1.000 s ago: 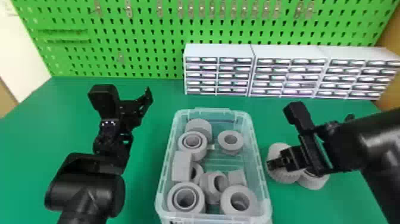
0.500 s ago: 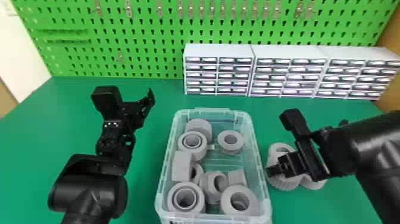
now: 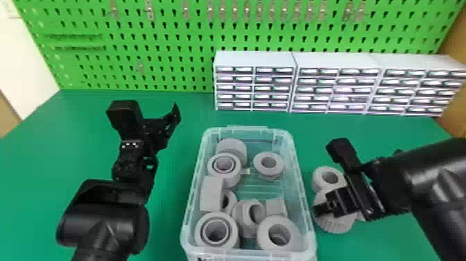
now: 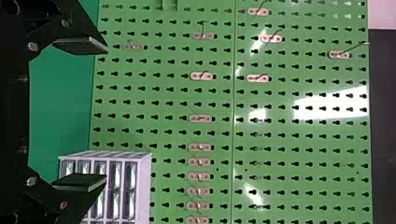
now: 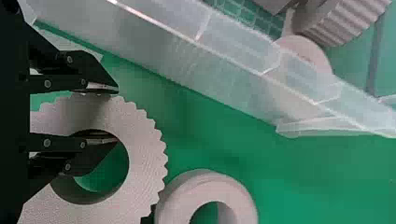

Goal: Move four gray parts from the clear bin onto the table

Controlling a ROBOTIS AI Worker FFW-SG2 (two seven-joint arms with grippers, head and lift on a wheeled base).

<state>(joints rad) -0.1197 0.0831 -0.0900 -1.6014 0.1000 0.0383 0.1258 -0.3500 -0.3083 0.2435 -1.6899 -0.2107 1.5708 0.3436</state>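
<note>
The clear bin [image 3: 309, 222] bears dark print at its near end, cut off and too small to read; gray parts [image 3: 279, 230] lie inside it, and a toothed gray part [image 3: 334, 224] and a gray ring [image 3: 320, 177] rest on the table [image 3: 166, 215] just beside it; the left gripper [image 3: 157, 126] hangs wide open; the right gripper's [image 3: 326, 207] fingers straddle the toothed rim, slightly apart; they clamp it.

A workshop or lab workstation, judging by the green pegboard [image 3: 173, 45] fitted with metal hooks [image 3: 149, 9] and the small-drawer cabinets [image 3: 255, 85] lined up on the green bench [image 3: 187, 107].
</note>
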